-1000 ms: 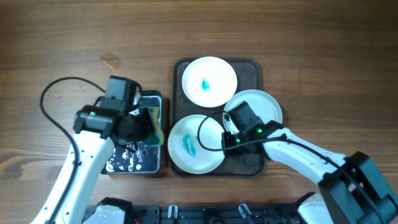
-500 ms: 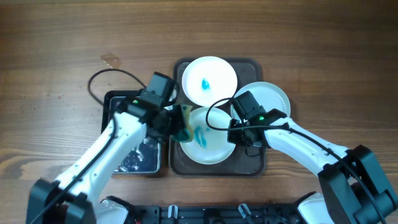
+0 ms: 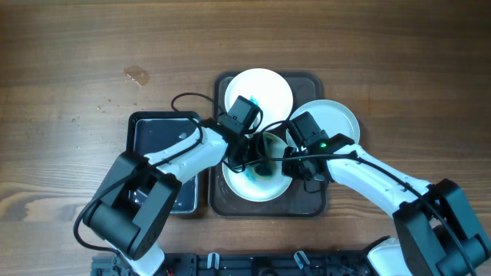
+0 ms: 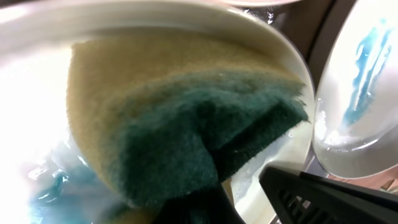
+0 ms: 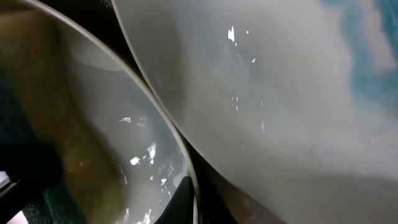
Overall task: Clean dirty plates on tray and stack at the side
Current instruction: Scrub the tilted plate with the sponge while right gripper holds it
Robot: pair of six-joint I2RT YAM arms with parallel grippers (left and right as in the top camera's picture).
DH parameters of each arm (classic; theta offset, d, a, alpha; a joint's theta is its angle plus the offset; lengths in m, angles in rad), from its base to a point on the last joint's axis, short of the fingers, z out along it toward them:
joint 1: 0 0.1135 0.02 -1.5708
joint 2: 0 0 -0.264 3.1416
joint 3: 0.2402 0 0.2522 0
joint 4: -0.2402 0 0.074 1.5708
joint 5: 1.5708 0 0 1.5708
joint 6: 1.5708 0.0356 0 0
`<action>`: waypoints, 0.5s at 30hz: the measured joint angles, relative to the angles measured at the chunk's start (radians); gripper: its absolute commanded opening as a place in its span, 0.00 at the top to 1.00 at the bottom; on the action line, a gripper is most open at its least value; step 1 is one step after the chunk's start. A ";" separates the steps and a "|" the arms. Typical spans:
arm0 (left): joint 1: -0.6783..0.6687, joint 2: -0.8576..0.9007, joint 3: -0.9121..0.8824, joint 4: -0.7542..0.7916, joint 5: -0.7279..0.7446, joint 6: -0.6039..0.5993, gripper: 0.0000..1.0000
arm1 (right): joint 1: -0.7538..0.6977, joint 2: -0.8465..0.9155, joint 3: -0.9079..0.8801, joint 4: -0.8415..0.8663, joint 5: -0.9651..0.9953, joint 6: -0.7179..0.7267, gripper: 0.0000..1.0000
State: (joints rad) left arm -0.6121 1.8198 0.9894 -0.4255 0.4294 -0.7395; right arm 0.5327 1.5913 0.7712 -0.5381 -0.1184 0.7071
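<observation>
Worktop (image 3: 92, 46): brown wood, dark brown rectangular tray (image 3: 307, 203) in the middle.
My left fingers (image 4: 329, 196): clamped on a yellow-green sponge (image 4: 186, 112), pressing it into the smeared round white near plate (image 3: 238, 188) at the tray's near end.
My right fingers (image 5: 186, 205): pinched tight on that plate's rim.
Others: far plate (image 3: 268, 88) blue-smeared, right plate (image 3: 337, 119) overhanging the tray.

Up close we see two white plates: the near plate (image 5: 143, 155), wet w/ bright glints, rim curving from top left to bottom centre, and the right plate (image 5: 249, 93) just beside it, blue smear (image 5: 373, 62) at its right edge. Tan-and-dark blur at left, prob. a sponge (image 5: 37, 124)
</observation>
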 measured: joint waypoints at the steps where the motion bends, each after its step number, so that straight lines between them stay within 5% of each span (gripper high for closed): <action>1: 0.005 0.001 0.008 -0.026 0.000 -0.005 0.96 | 0.000 0.000 0.000 0.000 0.000 -0.001 0.96; 8: 0.033 -0.003 0.092 -0.358 -0.179 -0.016 0.96 | 0.000 0.000 0.000 0.008 -0.004 -0.001 0.96; 15: 0.032 -0.008 0.097 -0.378 -0.257 -0.018 0.96 | 0.000 0.000 0.000 0.010 -0.004 -0.005 0.96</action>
State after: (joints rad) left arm -0.5804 1.8118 1.0866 -0.8032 0.1719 -0.7578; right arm 0.5331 1.5917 0.7715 -0.5278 -0.1223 0.7025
